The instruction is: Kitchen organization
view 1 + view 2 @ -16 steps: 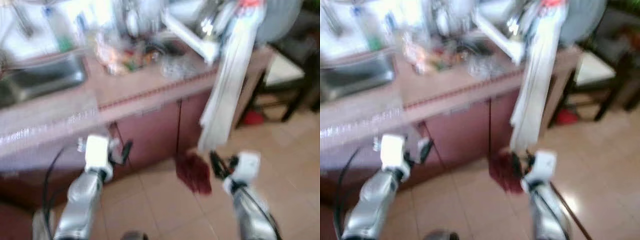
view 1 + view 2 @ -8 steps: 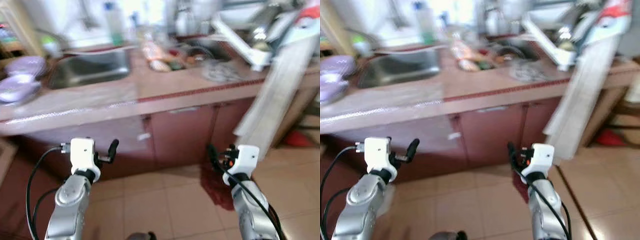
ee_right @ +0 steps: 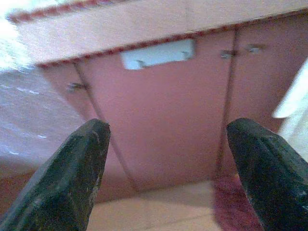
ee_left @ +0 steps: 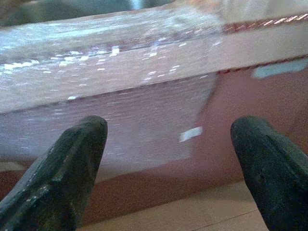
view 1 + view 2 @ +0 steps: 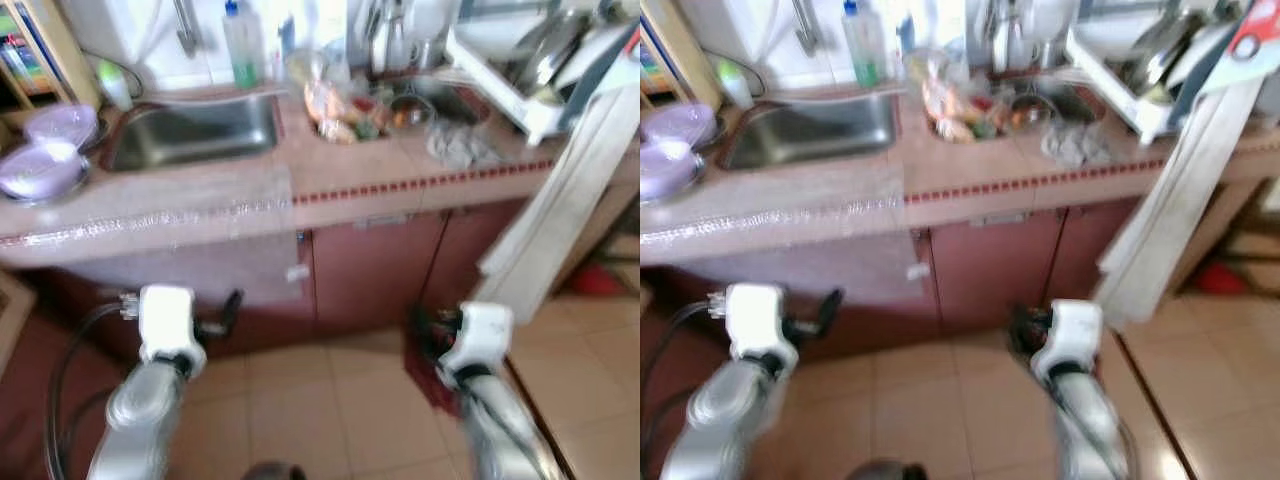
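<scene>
While both arms are held out low over the tiled floor (image 5: 330, 400) in front of the kitchen bench (image 5: 330, 180), the things to be put in order lie above and beyond the jaws on the bench top: a heap of mixed, colourful items (image 5: 345, 110) sits ahead of the gap between the two grippers, just beside the steel sink (image 5: 195, 130), with a crumpled grey cloth (image 5: 460, 145) near it toward the right gripper's side. A white dish rack (image 5: 520, 75) holding metal ware stands farther that way, and a long pale cloth (image 5: 560, 210) hangs from that end down past the bench front, close to the right gripper (image 3: 166, 168). Its jaws stand wide apart and hold nothing, pointing at a reddish cabinet door (image 3: 159, 120) with a pale handle (image 3: 156, 54). The left gripper (image 4: 168, 168) likewise has its jaws spread and empty, facing the bench edge where a clear plastic sheet (image 4: 120, 110) drapes over the front. Beyond the left gripper, at the far side of the sink, two lilac bowls (image 5: 50, 150) rest on the bench, and a soap bottle (image 5: 240, 45) stands behind the sink.
</scene>
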You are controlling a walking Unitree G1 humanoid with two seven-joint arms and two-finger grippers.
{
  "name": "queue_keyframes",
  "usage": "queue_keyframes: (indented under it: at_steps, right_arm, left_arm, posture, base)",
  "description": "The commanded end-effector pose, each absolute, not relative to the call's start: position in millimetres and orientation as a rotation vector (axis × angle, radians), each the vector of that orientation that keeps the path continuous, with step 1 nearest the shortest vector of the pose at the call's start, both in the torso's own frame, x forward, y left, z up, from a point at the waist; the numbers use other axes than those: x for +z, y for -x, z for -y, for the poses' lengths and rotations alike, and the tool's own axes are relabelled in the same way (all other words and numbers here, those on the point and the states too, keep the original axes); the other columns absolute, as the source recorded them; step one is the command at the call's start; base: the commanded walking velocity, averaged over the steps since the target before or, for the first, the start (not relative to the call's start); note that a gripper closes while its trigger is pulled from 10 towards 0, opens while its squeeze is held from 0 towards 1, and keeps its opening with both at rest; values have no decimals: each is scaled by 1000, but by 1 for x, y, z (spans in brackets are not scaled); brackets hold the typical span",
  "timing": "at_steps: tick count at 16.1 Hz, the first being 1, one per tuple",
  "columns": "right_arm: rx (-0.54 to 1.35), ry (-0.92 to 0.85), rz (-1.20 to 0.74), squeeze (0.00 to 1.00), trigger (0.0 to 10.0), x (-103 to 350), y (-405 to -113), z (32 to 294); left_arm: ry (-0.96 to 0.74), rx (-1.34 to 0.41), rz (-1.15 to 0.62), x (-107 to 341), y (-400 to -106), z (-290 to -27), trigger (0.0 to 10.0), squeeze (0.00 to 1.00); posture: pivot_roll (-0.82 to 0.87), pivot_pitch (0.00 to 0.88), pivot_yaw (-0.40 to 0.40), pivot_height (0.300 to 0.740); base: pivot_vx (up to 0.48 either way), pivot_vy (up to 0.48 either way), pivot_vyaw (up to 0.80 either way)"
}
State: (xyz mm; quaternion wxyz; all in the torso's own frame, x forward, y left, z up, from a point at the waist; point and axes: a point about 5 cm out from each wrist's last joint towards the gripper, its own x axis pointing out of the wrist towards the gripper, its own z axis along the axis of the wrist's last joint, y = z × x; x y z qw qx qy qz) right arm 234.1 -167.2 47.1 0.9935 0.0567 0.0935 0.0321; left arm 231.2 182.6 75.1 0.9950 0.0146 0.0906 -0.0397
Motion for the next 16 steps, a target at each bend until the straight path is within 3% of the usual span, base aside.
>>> queue_keyframes:
  at_steps: [1, 10, 13, 16]
  right_arm:
    - [70, -128, -177, 0, 10000, 51, -234, 169]
    - [114, -84, -82, 0, 10000, 69, -262, 167]
    - [113, -91, -86, 0, 10000, 67, -265, 167]
    - [123, -89, -76, 0, 10000, 68, -266, 163]
  left_arm:
    - [-52, -50, -168, 78, -231, -187, 10000, 0]
    - [-40, -95, -116, 86, -254, -170, 10000, 0]
    - [-70, -83, -94, 91, -260, -169, 10000, 0]
    - [-50, -108, -71, 94, -261, -166, 10000, 0]
  posture:
    - [9, 0, 74, 740]
    - [-12, 0, 90, 740]
    - [-12, 0, 84, 740]
    - [-6, 0, 80, 740]
  base:
    - [0, 476, 0]
    - [0, 480, 0]
    - [0, 0, 0]
    - [0, 0, 660]
